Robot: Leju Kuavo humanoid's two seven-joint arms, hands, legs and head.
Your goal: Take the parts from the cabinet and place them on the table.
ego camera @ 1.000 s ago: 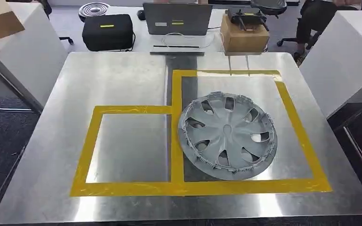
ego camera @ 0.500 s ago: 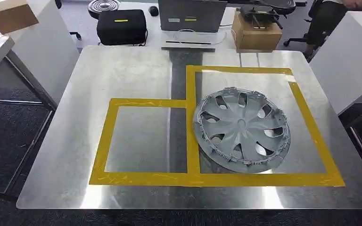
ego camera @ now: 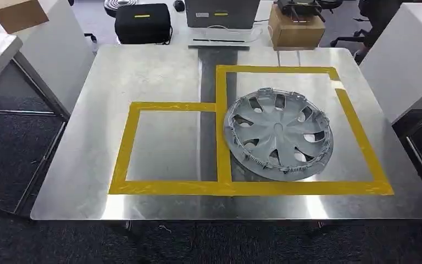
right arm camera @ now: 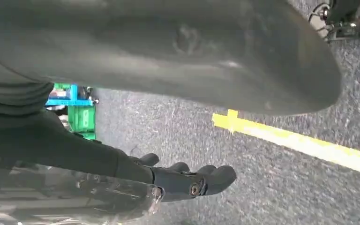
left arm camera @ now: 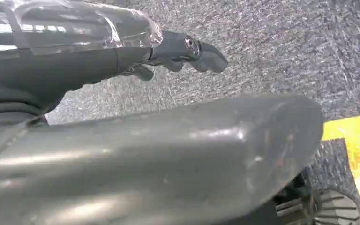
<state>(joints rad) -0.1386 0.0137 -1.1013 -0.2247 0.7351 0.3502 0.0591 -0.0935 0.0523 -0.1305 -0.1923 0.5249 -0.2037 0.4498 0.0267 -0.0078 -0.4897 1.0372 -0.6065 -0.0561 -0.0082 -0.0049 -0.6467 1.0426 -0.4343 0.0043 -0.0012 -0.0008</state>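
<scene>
Lighting was bright and even. The brushed metal tabletop [ego camera: 143, 77] carried broad overhead glare, with a dark reflected band down its middle. The head view was slightly soft. In both wrist views the near grey thumb covers [left arm camera: 159, 154] were blurred; the carpet [right arm camera: 281, 197] stayed sharper.

Left hand [left arm camera: 178, 51]: dark grey fingers, rounded tips, one small round silver screw head at a knuckle; clear glossy plastic cover over the back, upper left of the frame. Thick smooth grey thumb [left arm camera: 168, 159], faint scuffs, across the lower frame.

Right hand [right arm camera: 187, 180]: dark, near-black fingers with rounded tips, one small round screw head, clear plastic cover at lower left. Thick grey thumb [right arm camera: 192, 56], slightly dented, across the upper frame.
</scene>
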